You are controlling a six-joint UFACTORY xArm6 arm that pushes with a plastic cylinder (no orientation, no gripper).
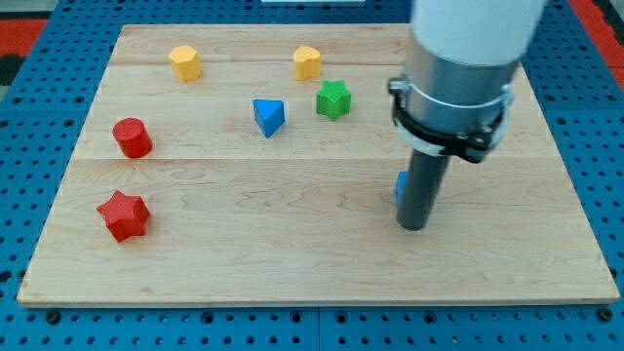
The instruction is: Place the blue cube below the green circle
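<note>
- Pale wooden board (292, 253), made of planks laid side by side, lies on a blue pegboard surface (39, 322) that we see round its edges.
- We see our arm come in from the view's top right: a white upper casing (475, 27), then a grey metal collar (451, 102) with a black clamp ring, then the straight dark rod.
- My tip (412, 226) rests on the board at the right of centre; it has no jaws to spread or press together, so we can report no grasp of any kind.
- Just at the rod's left side a small sliver of a blue block (400, 185) shows, touching or nearly touching the rod (most of it is hidden, so we cannot tell its shape for sure).
- We find a green star-shaped block (333, 99) up and to the left of the tip, well apart from it.
- Near the green block, to its left, sits a blue wedge-like block (268, 117).
- Two yellow blocks sit near the view's top: a many-sided one (184, 62) to the left, a heart-shaped one just above the green block.
- At the view's left stand a red cylinder block (132, 137) and, below it, a red star-shaped block (123, 215).
</note>
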